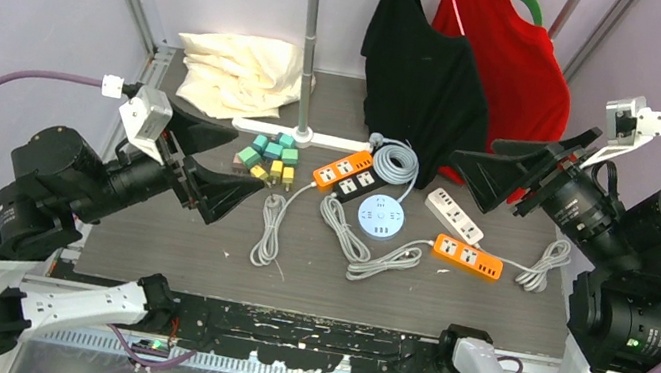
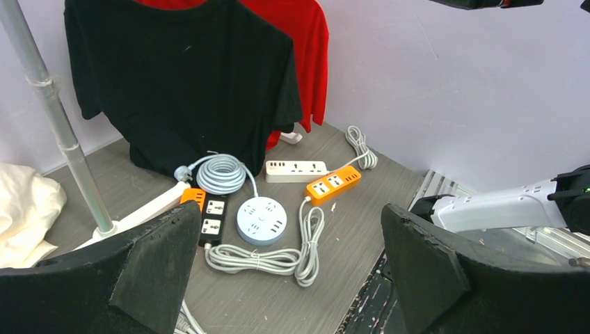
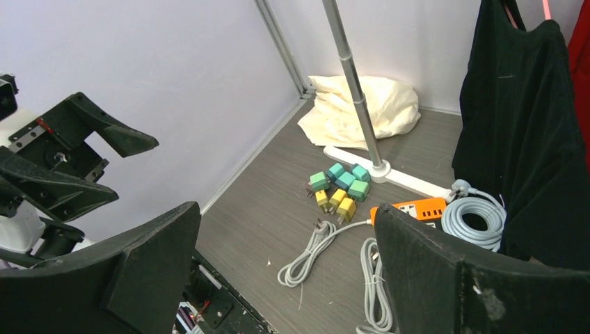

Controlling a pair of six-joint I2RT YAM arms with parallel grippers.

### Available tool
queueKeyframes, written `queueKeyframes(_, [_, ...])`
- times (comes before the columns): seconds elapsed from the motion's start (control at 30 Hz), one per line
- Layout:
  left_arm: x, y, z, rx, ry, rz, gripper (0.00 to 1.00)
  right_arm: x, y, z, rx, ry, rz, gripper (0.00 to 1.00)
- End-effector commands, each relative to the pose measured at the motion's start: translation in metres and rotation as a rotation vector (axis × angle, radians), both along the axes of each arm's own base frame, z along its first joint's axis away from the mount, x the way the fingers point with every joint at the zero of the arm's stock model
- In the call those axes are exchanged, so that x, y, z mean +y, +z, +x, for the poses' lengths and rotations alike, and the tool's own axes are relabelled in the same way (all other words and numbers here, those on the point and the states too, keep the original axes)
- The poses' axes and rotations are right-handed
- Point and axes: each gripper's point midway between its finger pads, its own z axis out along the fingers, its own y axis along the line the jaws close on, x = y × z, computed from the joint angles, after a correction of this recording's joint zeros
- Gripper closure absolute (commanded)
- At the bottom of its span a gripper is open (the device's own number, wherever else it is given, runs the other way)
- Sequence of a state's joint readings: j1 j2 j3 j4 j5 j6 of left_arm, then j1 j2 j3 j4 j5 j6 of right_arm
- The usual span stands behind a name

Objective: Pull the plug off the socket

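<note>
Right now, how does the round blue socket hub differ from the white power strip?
The round hub is a pale blue disc; the white strip is a long bar. The hub sits mid-table; the strip lies right of it, angled. Both lie flat, sockets up.

The counter [image 1: 193,255] is dark grey with a wood grain. The plug cubes [image 1: 271,156] are teal, green and yellow. The far orange strip [image 1: 341,170] has white sockets, and the black strip [image 1: 366,181] lies just right of it. The round socket [image 1: 381,216] is pale blue. To the right are the white strip [image 1: 455,214] and the near orange strip [image 1: 467,257]. The cables [image 1: 270,232] are light grey. At the far side are a black shirt [image 1: 425,81], a red shirt [image 1: 528,73] and a cream cloth [image 1: 234,69]. The left claw [image 2: 289,209] and right claw [image 3: 286,210] are matt black.
</note>
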State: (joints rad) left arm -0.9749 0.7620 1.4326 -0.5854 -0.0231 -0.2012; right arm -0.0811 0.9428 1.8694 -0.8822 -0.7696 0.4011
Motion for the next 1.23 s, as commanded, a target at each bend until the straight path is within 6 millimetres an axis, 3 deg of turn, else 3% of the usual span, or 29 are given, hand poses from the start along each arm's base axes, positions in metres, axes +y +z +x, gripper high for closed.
queueKeyframes(0.0, [0.003, 0.02, -0.006, -0.038, -0.021, -0.031, 0.01, 0.002, 0.021, -0.001, -0.055, 0.008, 0.021, 0.0])
queueKeyframes(0.43, [0.009, 0.038, -0.012, -0.049, -0.029, -0.057, 0.01, 0.001, 0.049, -0.009, -0.131, -0.004, 0.039, 0.0])
queueKeyframes(1.2, [0.01, 0.037, -0.016, -0.039, -0.043, -0.064, 0.01, 0.003, 0.049, -0.015, -0.144, 0.01, 0.028, 0.0])
